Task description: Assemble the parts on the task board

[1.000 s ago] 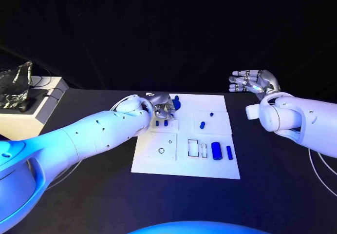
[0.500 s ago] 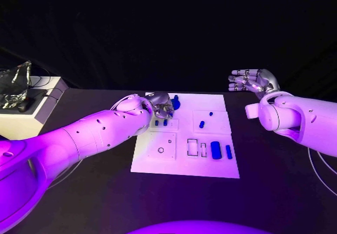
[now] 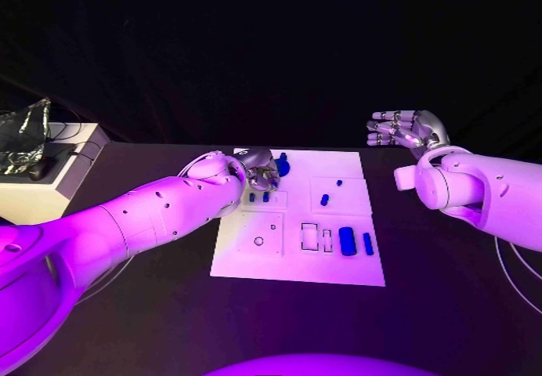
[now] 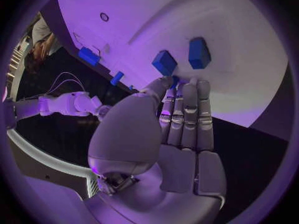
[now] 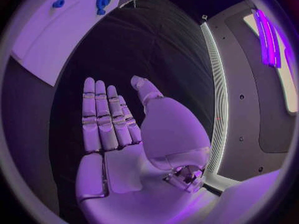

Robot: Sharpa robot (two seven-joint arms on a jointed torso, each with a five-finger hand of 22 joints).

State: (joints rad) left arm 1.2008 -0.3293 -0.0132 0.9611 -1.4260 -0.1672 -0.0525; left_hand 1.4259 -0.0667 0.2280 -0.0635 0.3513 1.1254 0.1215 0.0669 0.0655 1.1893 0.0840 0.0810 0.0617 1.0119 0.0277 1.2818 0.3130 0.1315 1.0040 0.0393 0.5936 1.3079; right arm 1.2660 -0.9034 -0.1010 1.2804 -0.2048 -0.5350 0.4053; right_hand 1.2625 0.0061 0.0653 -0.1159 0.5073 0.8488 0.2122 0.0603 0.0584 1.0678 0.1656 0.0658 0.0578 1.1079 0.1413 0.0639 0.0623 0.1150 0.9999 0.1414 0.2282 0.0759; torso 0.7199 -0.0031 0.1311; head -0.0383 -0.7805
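The white task board (image 3: 296, 265) lies in the middle of the black table. My left hand (image 3: 258, 168) reaches over its far left corner, and the thumb and straight fingers (image 4: 185, 102) close round a small blue part (image 4: 176, 80); the same part (image 3: 283, 164) shows beside the hand in the head view. Two short blue parts (image 4: 164, 62) (image 4: 199, 52) stand just beyond the fingertips. More blue parts sit mid-board (image 3: 324, 200) and near its right edge (image 3: 347, 241). My right hand (image 3: 406, 129) is raised off the board's right side, palm (image 5: 121, 154) bare and fingers spread.
A white cabinet (image 3: 51, 176) with a crumpled shiny object (image 3: 25, 133) on it stands at the table's left edge. Thin cables (image 3: 514, 274) lie on the table at the right. Outlined slots (image 3: 309, 237) mark the board's near half.
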